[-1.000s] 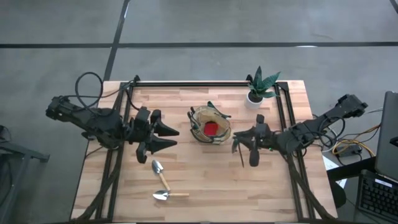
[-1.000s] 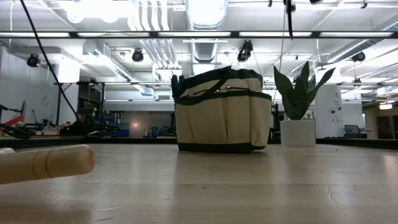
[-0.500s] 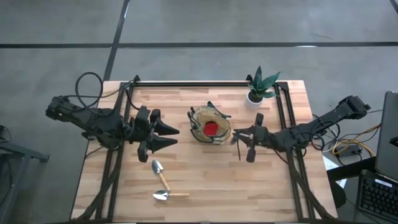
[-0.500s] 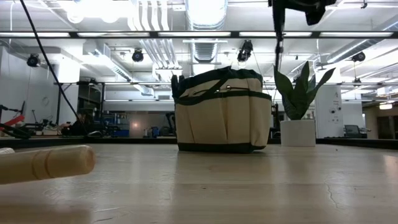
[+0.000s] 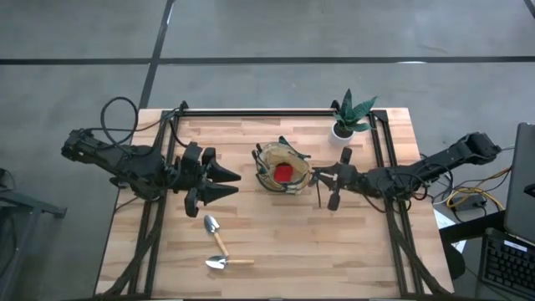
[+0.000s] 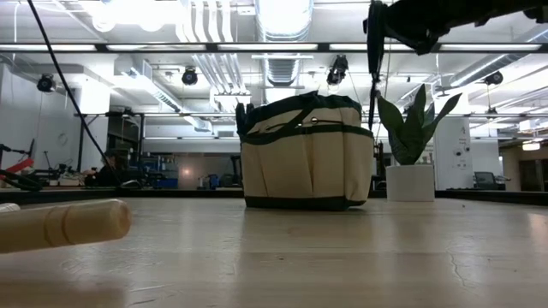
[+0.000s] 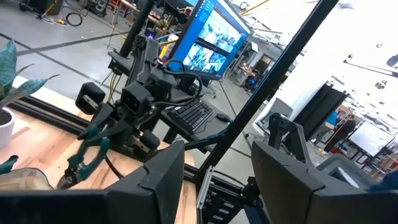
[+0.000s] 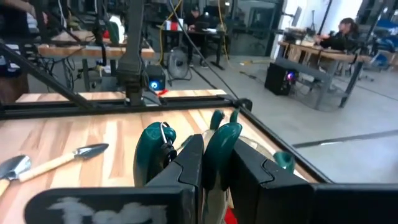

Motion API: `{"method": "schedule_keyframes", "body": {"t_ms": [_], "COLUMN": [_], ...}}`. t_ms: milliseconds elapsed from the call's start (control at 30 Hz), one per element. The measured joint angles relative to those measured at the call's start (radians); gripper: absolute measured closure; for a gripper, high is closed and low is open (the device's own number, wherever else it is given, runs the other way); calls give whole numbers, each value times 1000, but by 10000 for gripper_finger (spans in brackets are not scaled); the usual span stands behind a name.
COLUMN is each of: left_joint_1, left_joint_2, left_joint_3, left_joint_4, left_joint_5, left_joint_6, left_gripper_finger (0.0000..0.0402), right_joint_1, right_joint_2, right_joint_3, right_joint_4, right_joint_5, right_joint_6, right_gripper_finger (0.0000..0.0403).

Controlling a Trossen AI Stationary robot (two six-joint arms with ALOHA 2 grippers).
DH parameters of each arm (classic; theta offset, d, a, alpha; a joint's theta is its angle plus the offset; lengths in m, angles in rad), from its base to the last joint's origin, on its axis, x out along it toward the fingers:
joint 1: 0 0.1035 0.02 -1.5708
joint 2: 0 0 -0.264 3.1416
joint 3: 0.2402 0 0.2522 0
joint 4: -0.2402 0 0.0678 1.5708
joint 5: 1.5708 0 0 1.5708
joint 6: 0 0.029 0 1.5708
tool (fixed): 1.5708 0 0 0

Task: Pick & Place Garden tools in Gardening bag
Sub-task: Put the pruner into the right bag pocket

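Observation:
The tan gardening bag (image 5: 282, 171) with dark green trim stands upright on its base at mid-table, a red item (image 5: 284, 173) inside; it also shows in the low view (image 6: 306, 154). My right gripper (image 5: 323, 181) is just right of the bag, shut on green-handled snips (image 8: 155, 146) whose dark blades (image 6: 373, 81) hang beside the bag's right wall. My left gripper (image 5: 236, 186) is open and empty left of the bag, above the table. Two wooden-handled trowels (image 5: 216, 234) (image 5: 227, 262) lie flat near the front. My right gripper pinches one green handle (image 8: 221, 144) of the snips between its two fingers; the other handle (image 8: 151, 148) stands outside one finger (image 8: 188, 163). The snips hang below the gripper, blades down, clear of the table and beside the bag's rim.
A green plant in a white pot (image 5: 347, 119) stands at the back right, behind my right gripper. A black rail frame (image 5: 276, 112) runs along the table's far edge and down both sides. Bare wood lies at the front right.
My right gripper has come down and gone a little toward the far edge, staying by the bag's right side, carrying the snips. The snips still hang blades down, now close beside the bag.

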Motion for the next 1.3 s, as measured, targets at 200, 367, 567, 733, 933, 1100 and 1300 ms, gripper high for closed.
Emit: {"method": "schedule_keyframes", "body": {"t_ms": [200,367,567,733,933,1100,1300], "left_joint_1": [0,0,0,0,0,0,0], "left_joint_2": [0,0,0,0,0,0,0], "left_joint_3": [0,0,0,0,0,0,0], "left_joint_4": [0,0,0,0,0,0,-1], "left_joint_5": [1,1,1,1,1,1,1], "left_joint_6": [-6,-20,-20,-20,-26,-27,-27], "left_gripper_finger": [211,211,211,211,211,211,211], "right_joint_1": [-44,-64,-84,-110,-112,-127,-141], "right_joint_2": [3,3,1,15,17,18,26], "right_joint_3": [0,0,0,-25,-54,-79,-119], "right_joint_4": [7,21,43,33,52,67,210], "right_joint_5": [-64,-79,-114,-127,-133,-129,-128], "right_joint_6": [-9,-11,-13,10,9,2,3], "right_gripper_finger": [362,362,362,362,362,362,362]}}
